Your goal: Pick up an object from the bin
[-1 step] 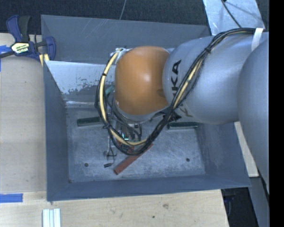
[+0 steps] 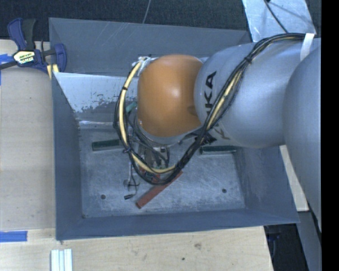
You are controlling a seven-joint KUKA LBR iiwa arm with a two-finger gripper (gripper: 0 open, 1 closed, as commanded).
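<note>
The grey bin has its near wall closest to the camera, and the floor just behind that wall is mostly bare and scuffed. The first thing in from the near wall is a flat reddish-brown strip, a little left of the middle of the floor. It lies at a slant, with its lower end pointing to the near left corner. Its upper end runs in under the robot's cables. Just beside its lower end, on the side of the bin's left wall, is a small black bit, too small to name.

Farther in, the gripper hangs low over the middle of the floor, right above the upper end of the strip. The looped cables and the orange cover hide most of it. It cannot be told whether the gripper is spread or pressed together, or whether it touches the strip. Nothing can be seen held in it.

About level with the gripper, two dark green bars lie flat on the floor. One is towards the left wall and the other towards the right wall, partly under the arm. Behind them rises the far wall, scratched near its left corner.
</note>
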